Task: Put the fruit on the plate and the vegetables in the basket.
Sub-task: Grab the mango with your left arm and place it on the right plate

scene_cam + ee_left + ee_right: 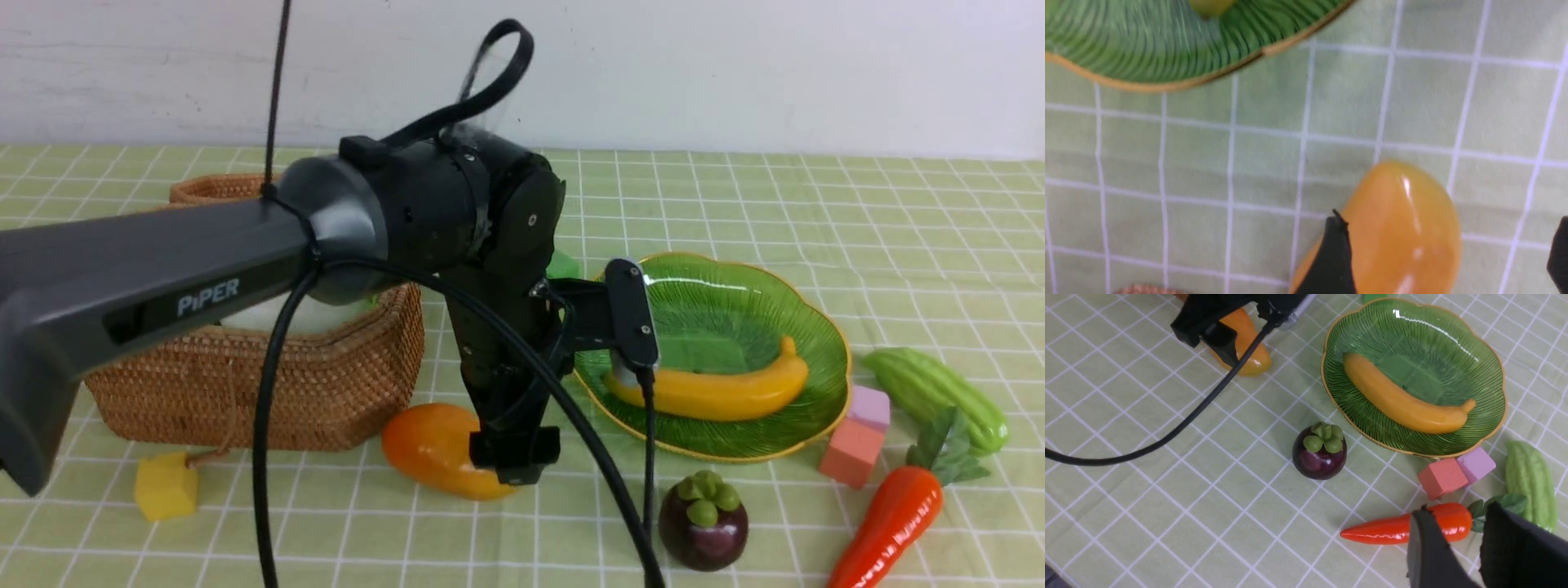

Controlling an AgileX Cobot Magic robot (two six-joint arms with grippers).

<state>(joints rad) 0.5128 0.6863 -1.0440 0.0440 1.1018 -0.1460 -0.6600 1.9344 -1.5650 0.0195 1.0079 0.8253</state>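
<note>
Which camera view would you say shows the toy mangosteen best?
The right wrist view: the mangosteen appears whole from above, its green cap clear. The front view also shows it whole, but a black cable runs close beside it. The left wrist view does not show it.

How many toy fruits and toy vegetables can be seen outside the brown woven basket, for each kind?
Glossy long yellow banana: 1
Glossy oval orange mango: 1
Round dark-purple mangosteen: 1
Glossy tapered red carrot: 1
Light-green ridged gourd: 1
Total: 5

1 orange mango (1400,232) below open jaws
</note>
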